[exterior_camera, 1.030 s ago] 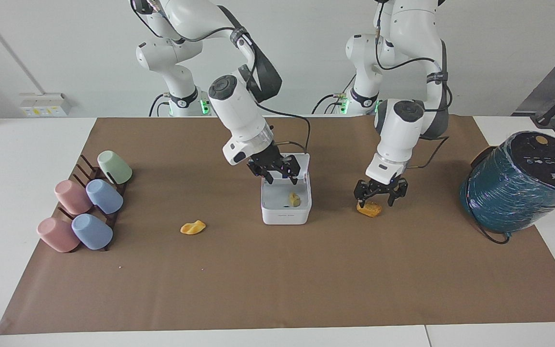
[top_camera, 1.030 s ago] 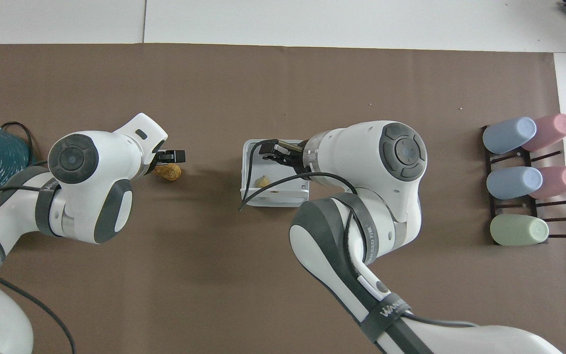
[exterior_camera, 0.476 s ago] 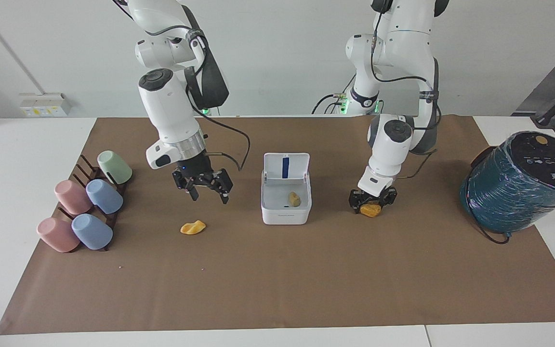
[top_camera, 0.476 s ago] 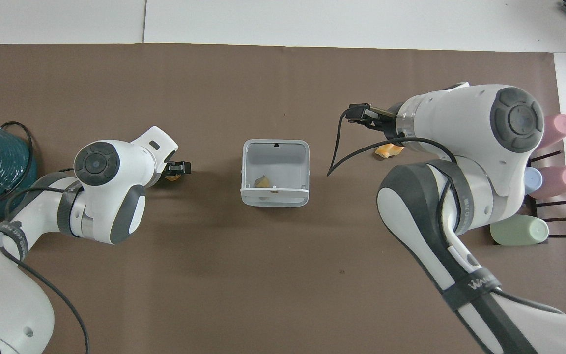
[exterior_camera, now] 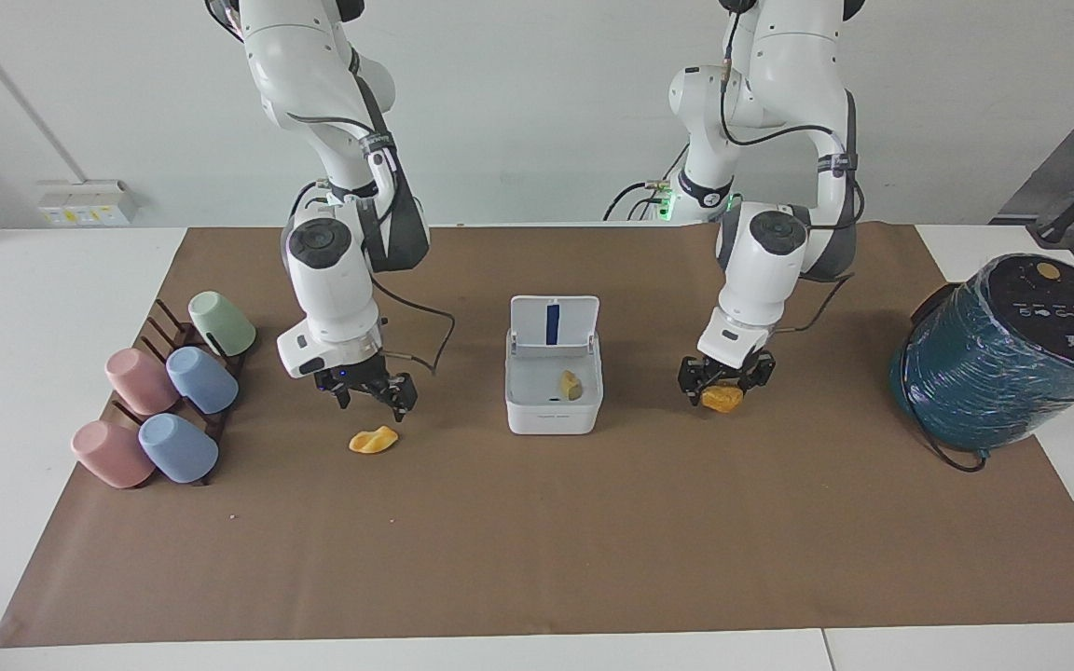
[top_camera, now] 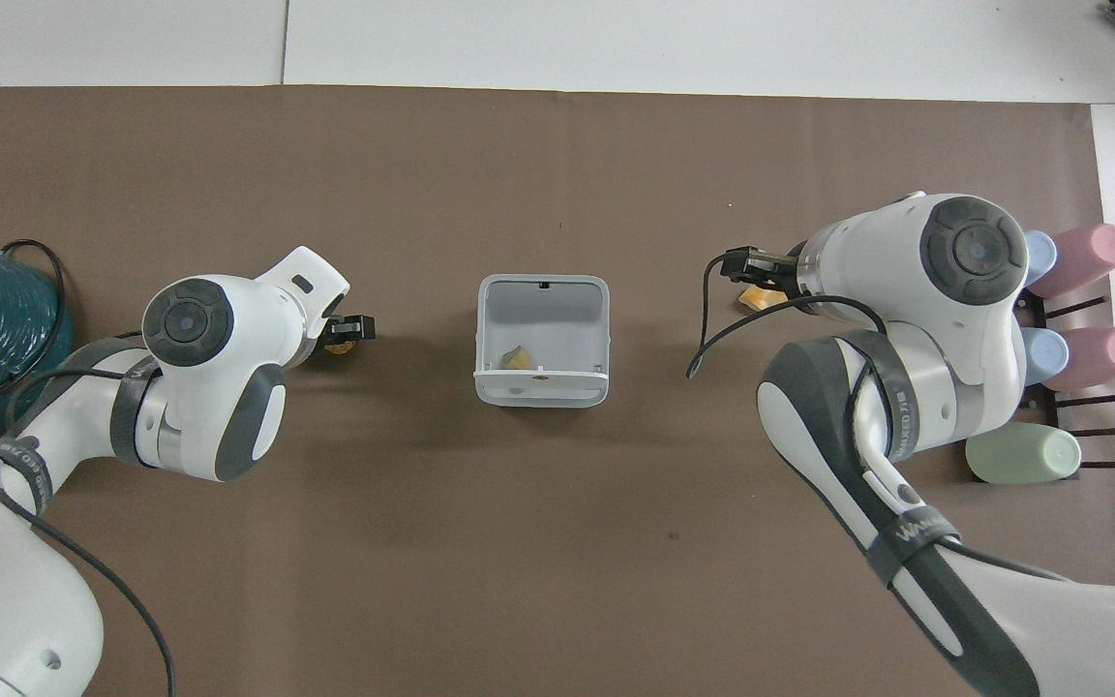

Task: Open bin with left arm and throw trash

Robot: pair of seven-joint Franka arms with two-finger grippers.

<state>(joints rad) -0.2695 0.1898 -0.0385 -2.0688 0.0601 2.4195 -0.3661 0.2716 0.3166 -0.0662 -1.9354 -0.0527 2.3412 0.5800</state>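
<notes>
The white bin [exterior_camera: 551, 419] stands mid-mat with its lid [exterior_camera: 553, 324] upright and open. The pale yellow lump [exterior_camera: 571, 385] lies inside it. My left gripper [exterior_camera: 725, 384] is shut on the golden-brown lump [exterior_camera: 722, 399], low over the mat beside the bin, toward the left arm's end. My right gripper [exterior_camera: 371, 395] is open and empty, just over the curved orange lump [exterior_camera: 374, 439], which lies on the mat toward the right arm's end. The overhead view shows the bin [top_camera: 540, 391], the left gripper [top_camera: 352, 329], the right gripper [top_camera: 743, 265] and the orange lump [top_camera: 756, 299].
A big teal wrapped drum [exterior_camera: 1003, 354] lies at the left arm's end of the table. Several pastel cups on a dark rack [exterior_camera: 164, 401] stand at the right arm's end. A brown mat [exterior_camera: 537, 540] covers the table.
My right gripper left the bin, swung toward the right arm's end and came down over the orange lump. My left gripper dropped onto the golden-brown lump, closed on it and rose slightly.
</notes>
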